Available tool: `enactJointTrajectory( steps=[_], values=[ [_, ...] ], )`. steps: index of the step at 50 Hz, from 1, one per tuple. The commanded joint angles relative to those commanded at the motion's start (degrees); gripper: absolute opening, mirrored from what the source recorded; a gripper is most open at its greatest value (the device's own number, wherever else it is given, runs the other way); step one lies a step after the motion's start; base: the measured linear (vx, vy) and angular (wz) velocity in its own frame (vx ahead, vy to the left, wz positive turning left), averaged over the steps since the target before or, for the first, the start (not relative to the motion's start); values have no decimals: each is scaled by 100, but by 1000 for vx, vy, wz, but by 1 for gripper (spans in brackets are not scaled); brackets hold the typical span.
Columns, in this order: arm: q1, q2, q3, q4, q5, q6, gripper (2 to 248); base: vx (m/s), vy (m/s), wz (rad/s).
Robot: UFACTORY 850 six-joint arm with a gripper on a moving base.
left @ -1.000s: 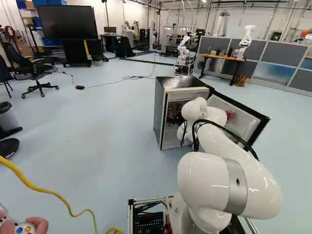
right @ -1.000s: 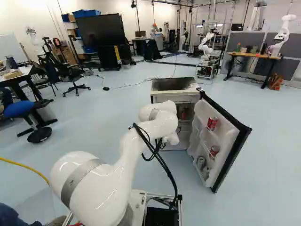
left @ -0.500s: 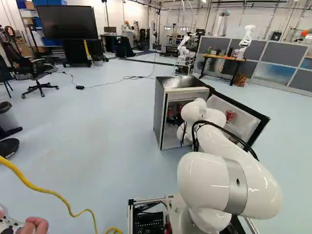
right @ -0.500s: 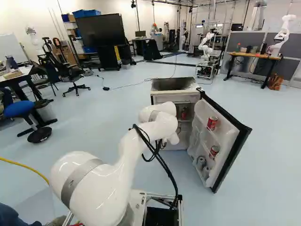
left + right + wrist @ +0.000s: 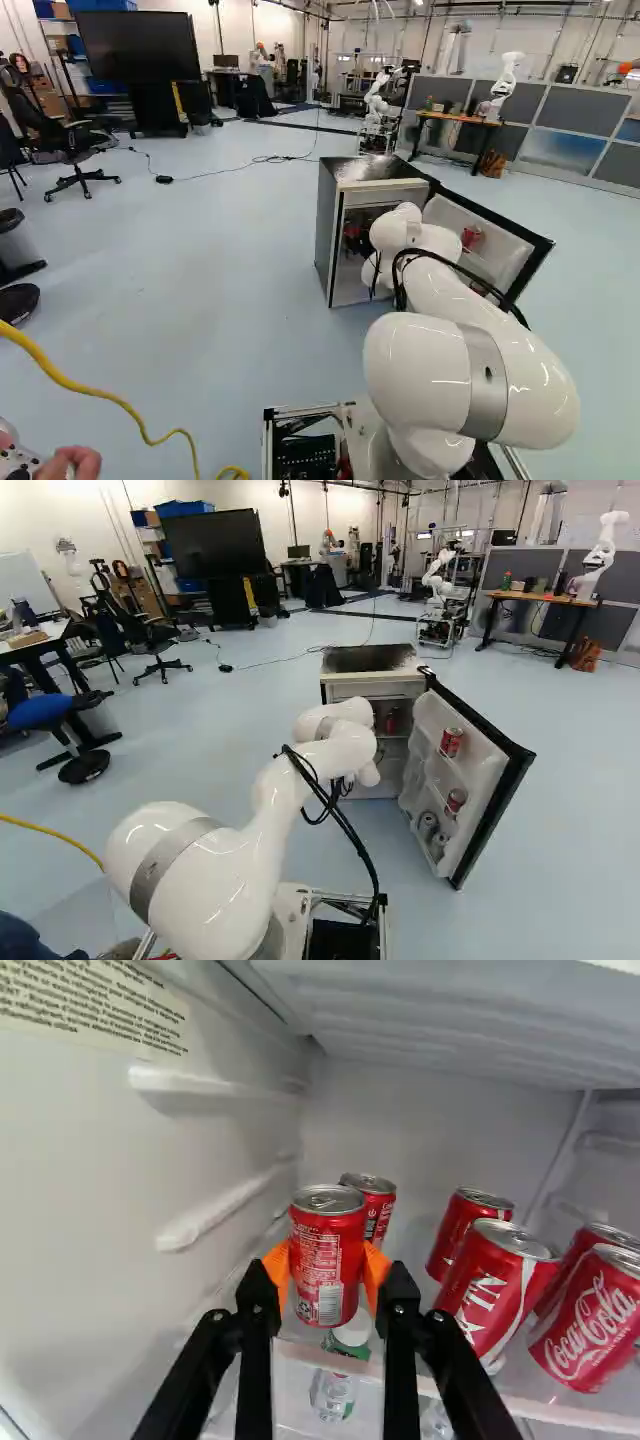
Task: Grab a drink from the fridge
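Observation:
In the wrist view my gripper (image 5: 328, 1265) is shut on a red can (image 5: 327, 1260), with an orange pad against each side. The can stands upright near the shelf's front edge. Just behind it is another red can (image 5: 376, 1200); several more, including one (image 5: 497, 1285), stand to one side on the same shelf. The fridge (image 5: 350, 290) is open, and the arm's end reaches to its opening. Neither base view lets me make out the fingers behind the arm. In the right base view, the fridge door (image 5: 490, 810) holds red cans, one on its upper rack (image 5: 451, 742).
Fridge walls and a ceiling panel (image 5: 430, 1020) surround the gripper. A clear bottle with a green label (image 5: 335, 1390) is below the held can. The door stands wide to the arm's right. Another robot (image 5: 437, 585) is far behind the fridge. A yellow cable (image 5: 110, 397) lies left.
The far end of my arm has shifted very slightly left and down in the left base view. The base, fridge and door have stayed put.

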Motion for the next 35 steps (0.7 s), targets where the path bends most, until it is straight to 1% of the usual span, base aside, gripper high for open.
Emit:
enactJointTrajectory(
  steps=[2, 3, 16, 35],
  values=[
    [1, -2, -4, 0, 0, 0, 111, 0, 0, 0],
    [2, -3, -6, 0, 0, 0, 89, 0, 0, 0],
    [3, 20, 18, 0, 0, 0, 88, 0, 0, 0],
    [7, 407, 419, 0, 0, 0, 88, 0, 0, 0]
  ],
)
